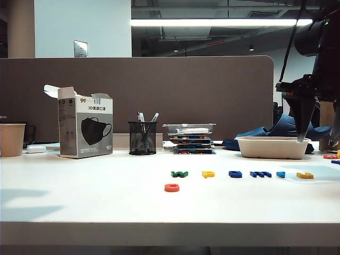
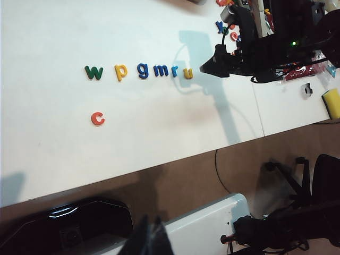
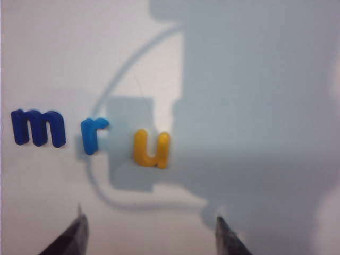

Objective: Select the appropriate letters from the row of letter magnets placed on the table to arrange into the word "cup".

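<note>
On the white table (image 1: pixel 79 202) lies the row of letter magnets: green w (image 1: pixel 179 173), yellow p (image 1: pixel 208 173), dark blue g (image 1: pixel 235 173), dark blue m (image 1: pixel 260 173), light blue r (image 1: pixel 280 174), yellow u (image 1: pixel 305 175). The red c (image 1: pixel 171 187) lies alone in front of the row, below the w. My right gripper (image 1: pixel 319 139) hangs open above the row's right end. In its wrist view the u (image 3: pixel 151 149) lies just ahead of the open right gripper (image 3: pixel 151 226), with nothing between the fingers. My left gripper (image 2: pixel 151 239) is shut and empty, off the table's front edge.
Along the back stand a paper cup (image 1: pixel 11 139), a mask box (image 1: pixel 85 127), a mesh pen cup (image 1: pixel 142 138), stacked trays (image 1: pixel 189 138) and a white bowl (image 1: pixel 272 147). A few loose letters (image 1: pixel 330 156) lie at the far right. A brown partition closes the rear.
</note>
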You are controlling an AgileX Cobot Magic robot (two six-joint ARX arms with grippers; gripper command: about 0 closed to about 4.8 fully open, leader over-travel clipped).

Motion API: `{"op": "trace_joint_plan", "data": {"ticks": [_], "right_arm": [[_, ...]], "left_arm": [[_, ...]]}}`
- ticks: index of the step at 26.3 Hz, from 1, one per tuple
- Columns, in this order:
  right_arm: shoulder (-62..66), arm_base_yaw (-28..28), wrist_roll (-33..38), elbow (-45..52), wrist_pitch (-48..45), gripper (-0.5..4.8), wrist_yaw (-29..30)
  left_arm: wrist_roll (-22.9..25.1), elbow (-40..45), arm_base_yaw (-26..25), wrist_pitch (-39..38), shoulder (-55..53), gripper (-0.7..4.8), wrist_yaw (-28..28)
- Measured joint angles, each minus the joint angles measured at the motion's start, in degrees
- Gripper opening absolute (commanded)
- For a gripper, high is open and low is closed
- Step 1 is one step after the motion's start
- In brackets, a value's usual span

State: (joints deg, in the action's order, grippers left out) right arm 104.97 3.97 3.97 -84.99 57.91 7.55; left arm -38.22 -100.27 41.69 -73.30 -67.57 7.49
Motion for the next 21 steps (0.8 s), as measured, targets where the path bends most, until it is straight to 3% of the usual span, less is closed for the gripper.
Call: {"op": "trace_joint_plan", "data": {"ticks": [13,16,21], "right_arm": [[4.4,1.2,0.0,0.0,-1.7,3.03,0.0],[4.5,2.3,0.0,0.0,-3.2,2.71,-0.7],[5.6,3.1,-0.2,0.0,-4.0,2.70,-3.0]], "left_arm": [[0.0,0.0,0.0,0.0,0.0,-0.05,0.0],[0.0,0.0,0.0,0.0,0.0,-0.05,0.0],[0.0,0.0,0.0,0.0,0.0,-0.05,0.0]]}}
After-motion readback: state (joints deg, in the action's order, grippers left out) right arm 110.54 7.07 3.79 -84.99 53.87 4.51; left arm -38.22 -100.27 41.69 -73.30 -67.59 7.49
